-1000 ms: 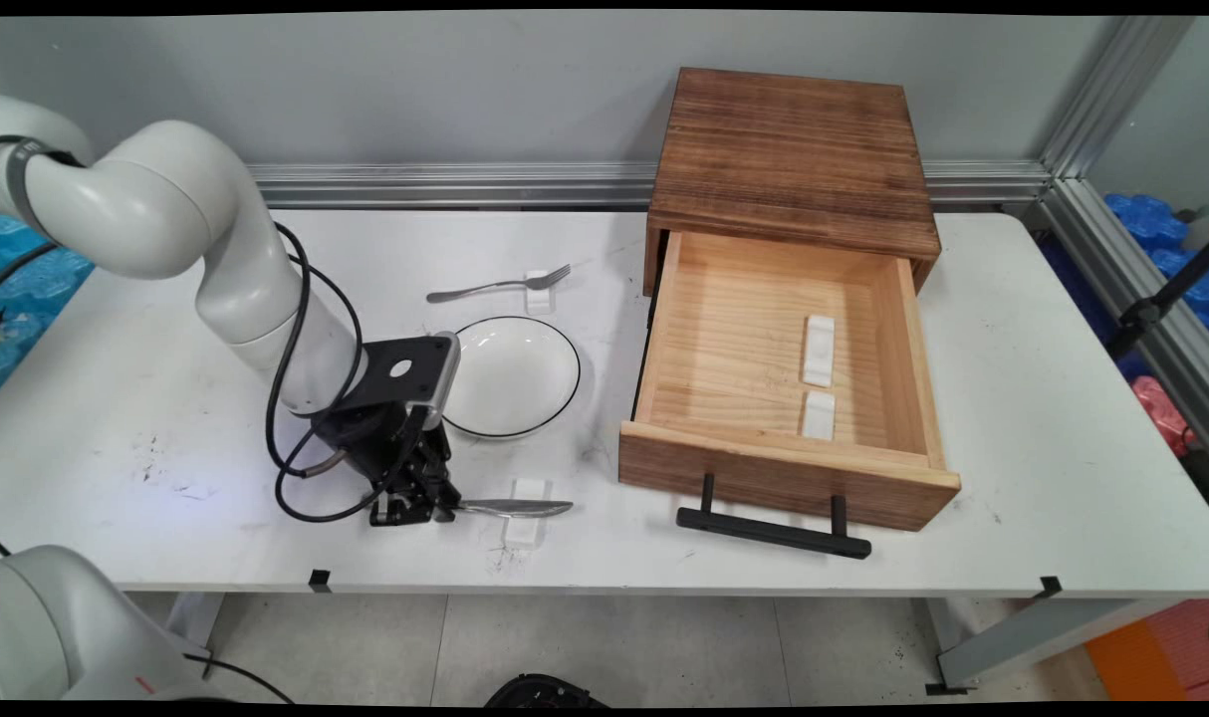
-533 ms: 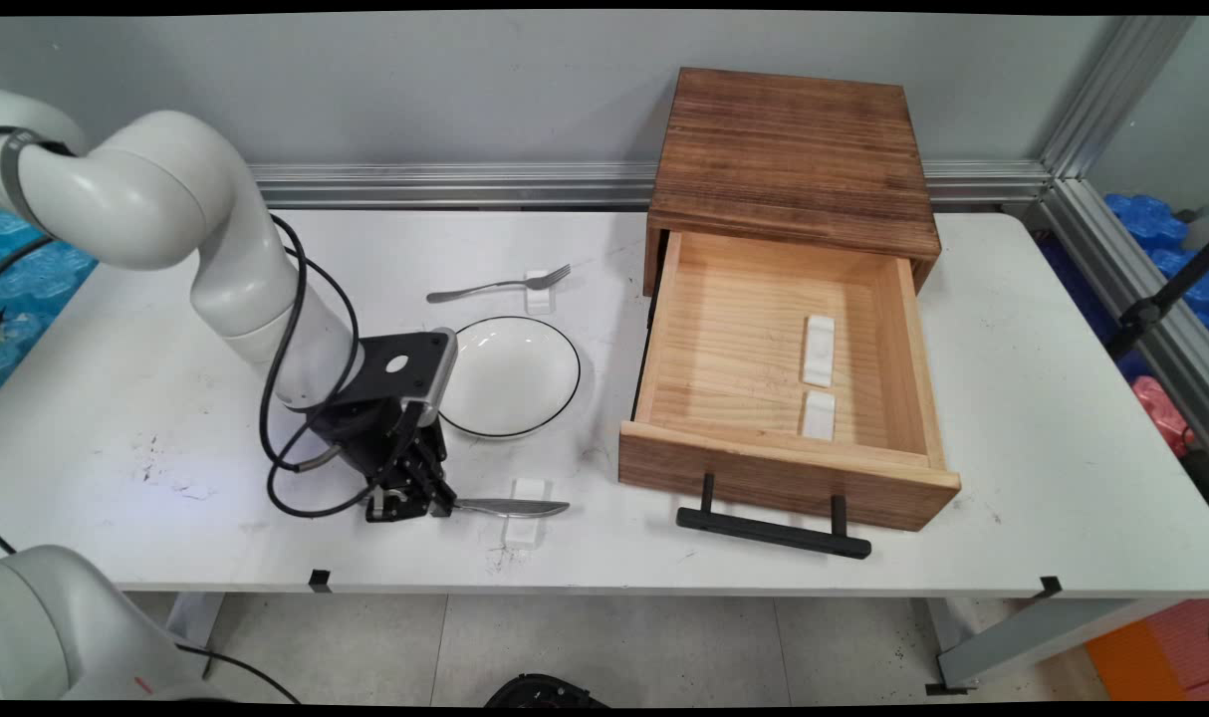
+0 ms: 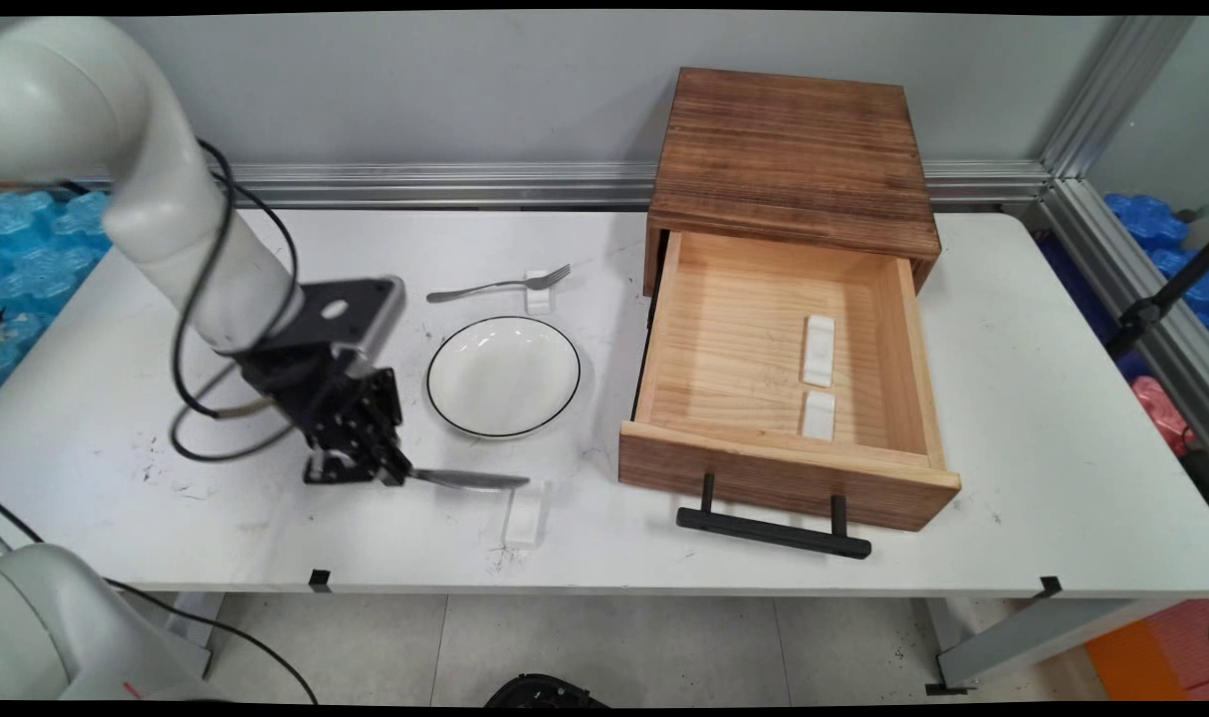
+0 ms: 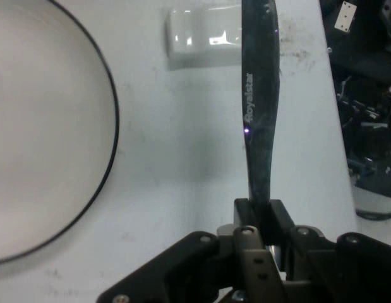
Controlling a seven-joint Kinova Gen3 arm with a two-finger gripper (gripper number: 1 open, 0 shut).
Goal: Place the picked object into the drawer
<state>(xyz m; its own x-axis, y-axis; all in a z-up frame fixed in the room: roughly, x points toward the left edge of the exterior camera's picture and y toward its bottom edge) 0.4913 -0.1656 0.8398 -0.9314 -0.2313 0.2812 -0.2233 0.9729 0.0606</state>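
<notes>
My gripper [image 3: 390, 472] is shut on the handle of a metal table knife [image 3: 470, 481], which hangs level a little above the table with its blade pointing right. In the hand view the knife [image 4: 258, 120] runs straight up from between my closed fingers [image 4: 266, 221]. The small white rest [image 3: 524, 518] it lay on stays on the table below the blade tip, and shows as a white block [image 4: 201, 38] beside the blade. A white plate with a black rim [image 3: 503, 376] lies just behind the knife, its rim [image 4: 110, 145] at the hand view's left.
A fork [image 3: 500, 285] lies on another white rest behind the plate. A wooden box with its drawer [image 3: 764, 468] pulled open stands at the right; two white rests [image 3: 818, 351] lie inside. The drawer's black handle [image 3: 772, 531] juts toward the table's front edge.
The gripper has risen and moved left and back with the knife, lifting it off its white rest. The plate, partly covered before, now shows whole.
</notes>
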